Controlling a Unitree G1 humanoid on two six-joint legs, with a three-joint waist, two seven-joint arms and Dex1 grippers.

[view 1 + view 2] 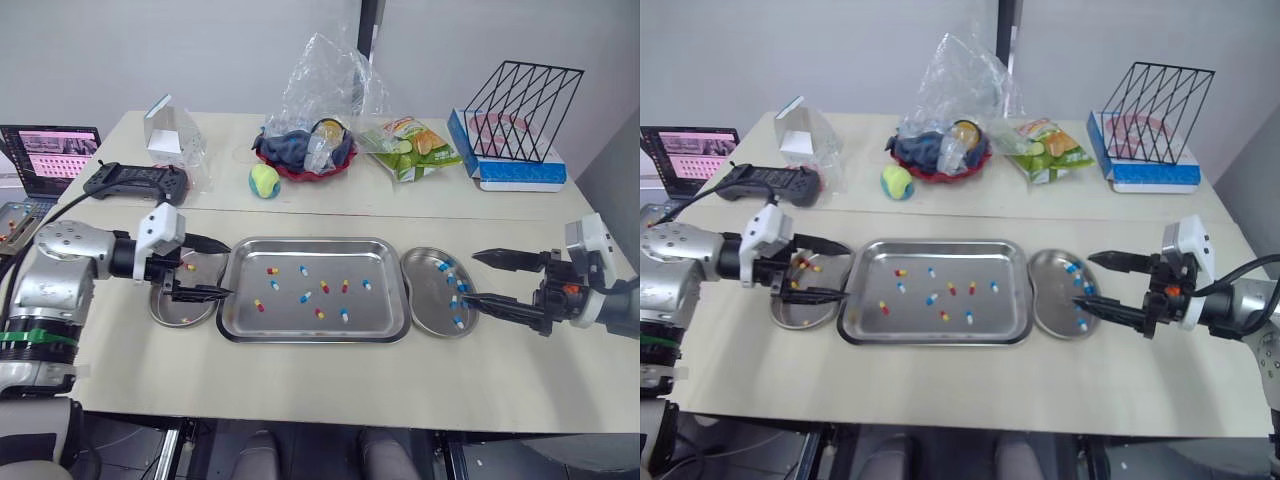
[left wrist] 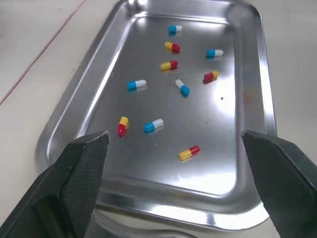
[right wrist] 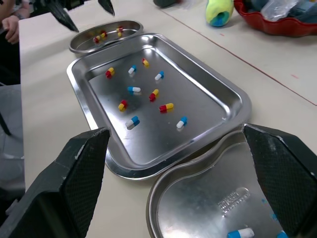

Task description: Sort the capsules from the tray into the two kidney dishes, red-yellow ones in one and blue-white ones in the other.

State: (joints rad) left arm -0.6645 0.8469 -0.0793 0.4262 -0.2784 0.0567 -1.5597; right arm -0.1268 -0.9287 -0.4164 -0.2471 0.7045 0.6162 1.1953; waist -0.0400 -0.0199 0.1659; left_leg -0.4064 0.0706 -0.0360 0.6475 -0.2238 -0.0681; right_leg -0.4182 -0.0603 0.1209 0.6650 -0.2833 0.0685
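Note:
A steel tray (image 1: pixel 310 243) in the middle of the table holds several loose red-yellow (image 2: pixel 189 152) and blue-white capsules (image 2: pixel 153 125). The left kidney dish (image 1: pixel 178 310) has red-yellow capsules in it. Blue-white capsules (image 1: pixel 455 300) lie in the right kidney dish (image 1: pixel 425 295). My left gripper (image 1: pixel 231 268) is open and empty, hovering over the gap between the left dish and the tray's left rim. At the right dish's outer edge my right gripper (image 1: pixel 470 277) hangs open, with nothing between its fingers.
Behind the tray lie a green-yellow ball (image 1: pixel 264 181), a red bowl under a plastic bag (image 1: pixel 305 155) and a snack bag (image 1: pixel 412 147). A wire rack (image 1: pixel 525 100) stands on a blue box at back right. A game controller (image 1: pixel 137 181) and laptop (image 1: pixel 50 155) sit at back left.

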